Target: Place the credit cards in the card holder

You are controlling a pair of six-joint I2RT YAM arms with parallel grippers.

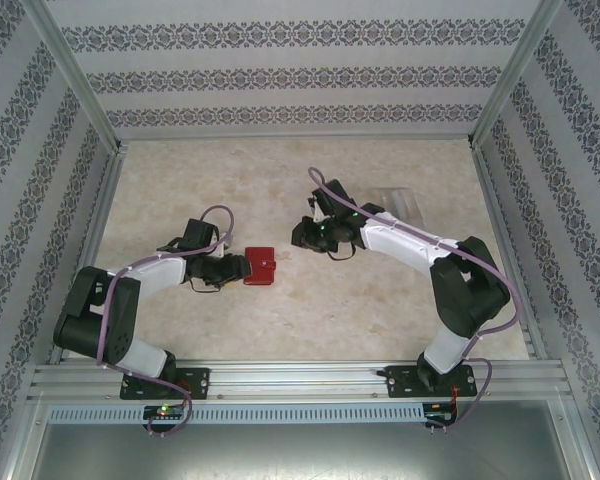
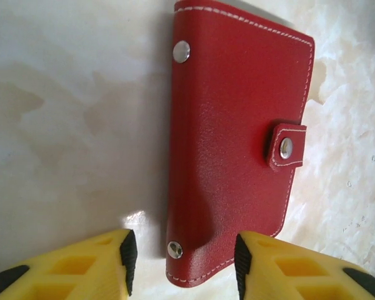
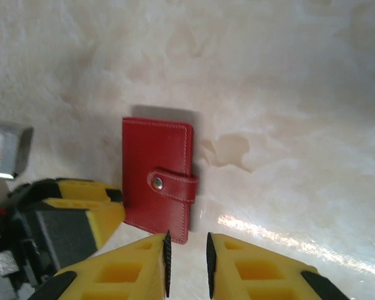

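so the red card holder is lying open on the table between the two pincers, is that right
Not open: the card holder is closed, with its strap snapped shut, as the left wrist view shows. It does lie on the table between the left pincer and the right pincer.

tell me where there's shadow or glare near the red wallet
Left wrist: sharp, the card holder throws a soft shadow to its left. Right wrist: a glare streak on the table right of it. Top external: even, flat light.
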